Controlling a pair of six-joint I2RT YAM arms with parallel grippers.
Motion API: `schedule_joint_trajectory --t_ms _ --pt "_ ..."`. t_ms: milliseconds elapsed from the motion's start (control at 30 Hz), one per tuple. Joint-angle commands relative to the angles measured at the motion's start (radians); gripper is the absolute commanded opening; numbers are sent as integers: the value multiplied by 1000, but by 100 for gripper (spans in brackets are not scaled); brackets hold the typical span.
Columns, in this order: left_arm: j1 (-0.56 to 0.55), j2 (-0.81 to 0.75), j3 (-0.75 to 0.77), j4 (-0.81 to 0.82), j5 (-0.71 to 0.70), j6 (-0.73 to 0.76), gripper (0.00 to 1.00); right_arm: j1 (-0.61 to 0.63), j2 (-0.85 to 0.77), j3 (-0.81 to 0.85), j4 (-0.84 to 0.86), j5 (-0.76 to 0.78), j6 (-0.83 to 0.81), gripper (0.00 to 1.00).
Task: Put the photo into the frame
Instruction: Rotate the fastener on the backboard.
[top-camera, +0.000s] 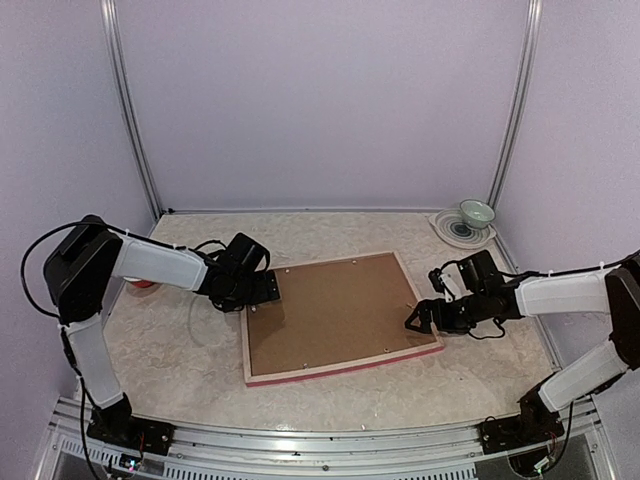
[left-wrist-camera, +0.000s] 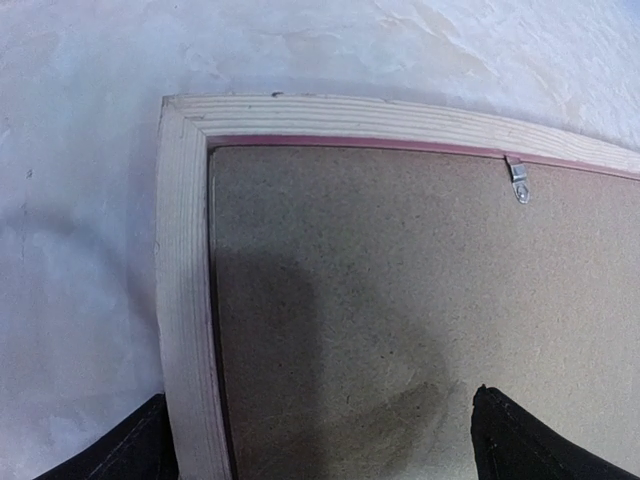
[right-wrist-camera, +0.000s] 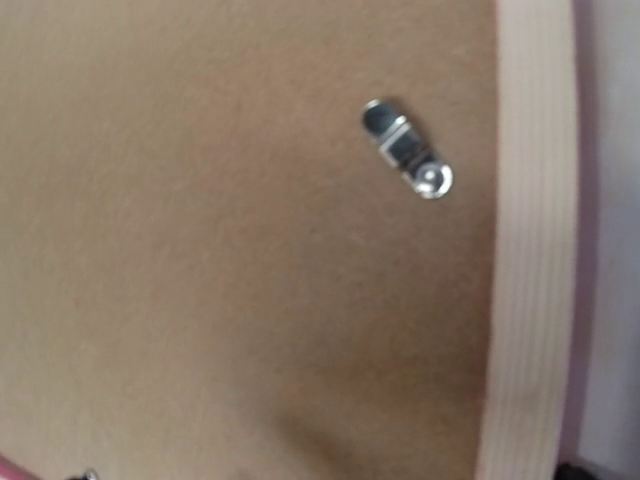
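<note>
Frame (top-camera: 340, 365): large rectangle lying face down mid-table, pale grained wood back upward, pink showing along the near edge and inner lip
Board (top-camera: 335, 310): flat brown fibreboard, speckled and matte, filling the frame's back
Clips (right-wrist-camera: 407, 150): small shiny metal tabs, rounded ends, lying on the board close to the rails
Left gripper (top-camera: 265, 293): black, at the frame's left rail, fingers (left-wrist-camera: 530, 445) spread wide, one over the table outside the rail, the other over the board, grasping nothing
Right gripper (top-camera: 418, 318): black, over the frame's right rail, fingers released, nothing between them
Table (top-camera: 180, 350): pale, mottled, stone-like surface
Bowl (top-camera: 477, 212): round, pale green, glossy, standing on a ringed plate (top-camera: 447, 232) in the far right corner, well apart from the frame
</note>
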Motion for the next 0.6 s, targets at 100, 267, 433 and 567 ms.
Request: schedule_joint_trajectory --t_ms 100,267,433,567 --pt "16 85 137 10 74 71 99 42 -68 -25 27 -3 43 99" --pt "62 12 72 9 83 42 99 40 -95 -25 11 70 54 99" --pt "61 -121 -36 42 114 25 98 8 -111 -25 24 78 68 99" --pt "51 -176 -98 58 126 17 96 -16 -117 -14 28 83 70 99"
